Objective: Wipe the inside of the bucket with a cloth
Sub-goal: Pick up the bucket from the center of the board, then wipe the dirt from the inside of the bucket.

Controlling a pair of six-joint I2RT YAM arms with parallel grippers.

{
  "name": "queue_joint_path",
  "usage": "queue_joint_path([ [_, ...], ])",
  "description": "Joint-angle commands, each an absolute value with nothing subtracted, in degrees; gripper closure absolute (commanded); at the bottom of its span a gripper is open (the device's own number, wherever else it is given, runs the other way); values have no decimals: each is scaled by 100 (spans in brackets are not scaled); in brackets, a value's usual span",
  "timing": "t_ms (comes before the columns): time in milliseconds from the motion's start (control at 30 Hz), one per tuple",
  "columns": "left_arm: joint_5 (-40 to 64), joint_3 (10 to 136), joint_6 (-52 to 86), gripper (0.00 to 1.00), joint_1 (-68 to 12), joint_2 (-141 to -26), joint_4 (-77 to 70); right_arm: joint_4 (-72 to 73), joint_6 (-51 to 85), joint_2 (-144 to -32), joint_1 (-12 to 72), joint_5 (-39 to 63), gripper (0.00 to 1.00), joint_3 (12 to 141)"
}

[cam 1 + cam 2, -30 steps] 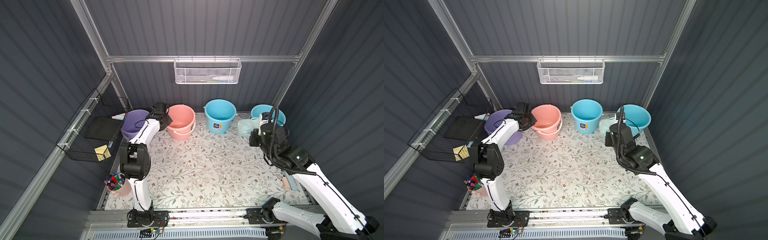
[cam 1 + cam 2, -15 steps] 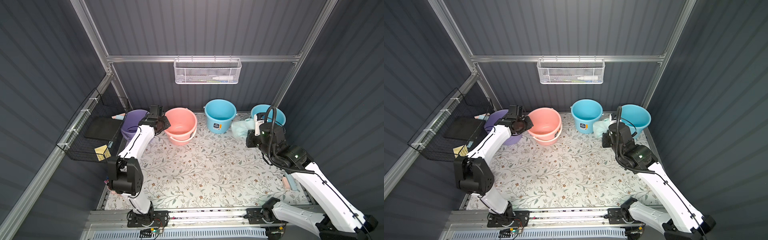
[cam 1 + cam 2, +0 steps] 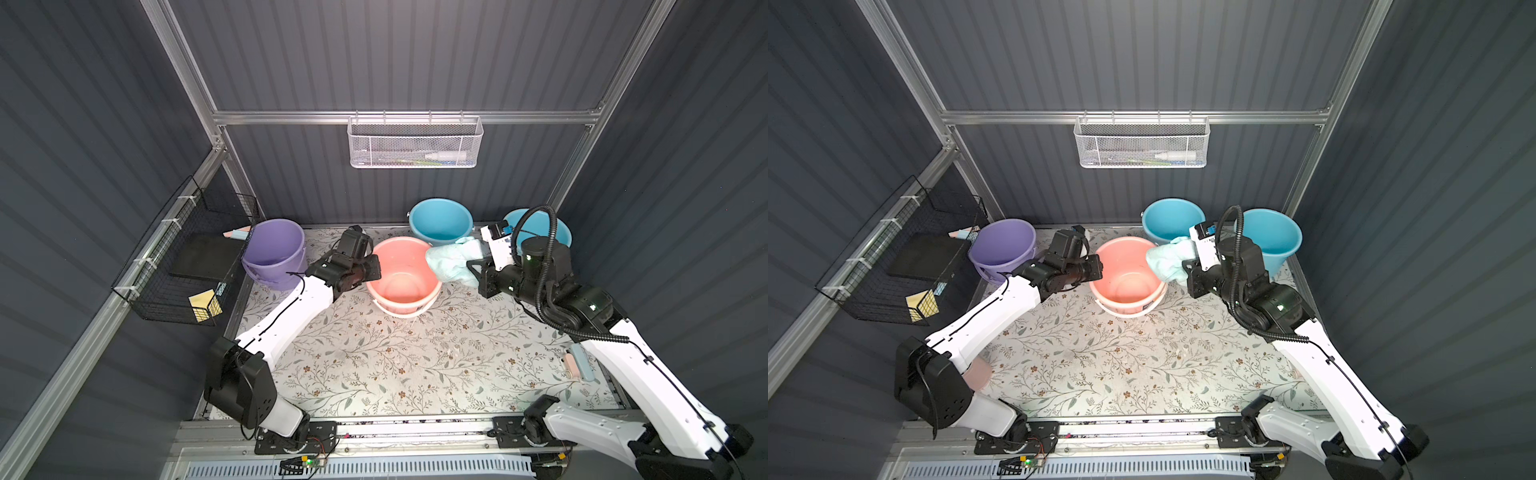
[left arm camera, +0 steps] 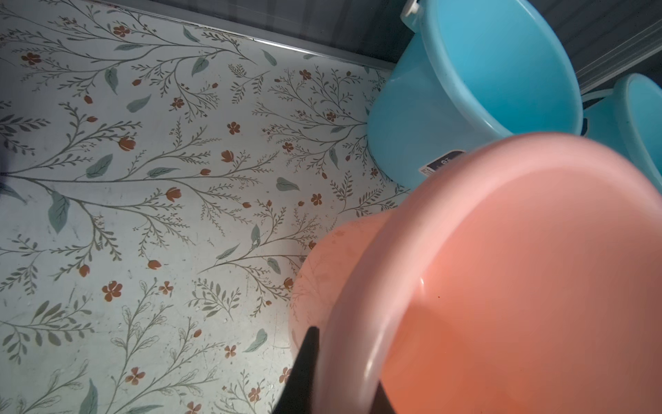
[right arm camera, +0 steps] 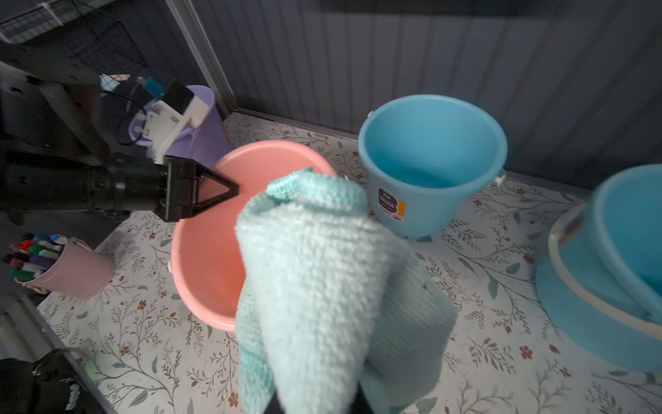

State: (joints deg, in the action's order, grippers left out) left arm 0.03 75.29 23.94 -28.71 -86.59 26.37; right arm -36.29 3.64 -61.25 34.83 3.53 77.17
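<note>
The pink bucket stands mid-table toward the back, its mouth facing up. My left gripper is shut on the bucket's left rim, one black finger outside the wall and the other inside. My right gripper is shut on a light teal cloth, which hangs over the bucket's right rim. The cloth hides the right fingers. In the right wrist view the pink bucket sits behind the cloth, with the left gripper at its rim.
A purple bucket stands at the back left and two blue buckets at the back right. A black wire basket hangs on the left wall, a white mesh basket on the back wall. A pink cup of markers stands front left.
My left gripper has pulled the pink bucket away from the back wall, rightward and toward the front. My right gripper has carried the cloth leftward to the bucket's right rim.
</note>
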Motion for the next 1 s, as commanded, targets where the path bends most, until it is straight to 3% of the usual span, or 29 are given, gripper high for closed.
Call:
queue_joint_path([
  [0,-320,7544,2487,100,-3197,-8634,2241,-3625,-97,-6184,3517,1170,100,7971],
  [167,-470,7468,2562,100,-3659,-8729,2104,-4198,-919,-6368,3550,1476,100,8149],
  [600,-562,7118,2764,100,-4285,-8729,1963,-5365,-3970,-6704,4206,762,100,7631],
  [967,-492,6877,2797,100,-4352,-8660,1953,-4525,-3231,-7871,4342,921,100,7349],
])
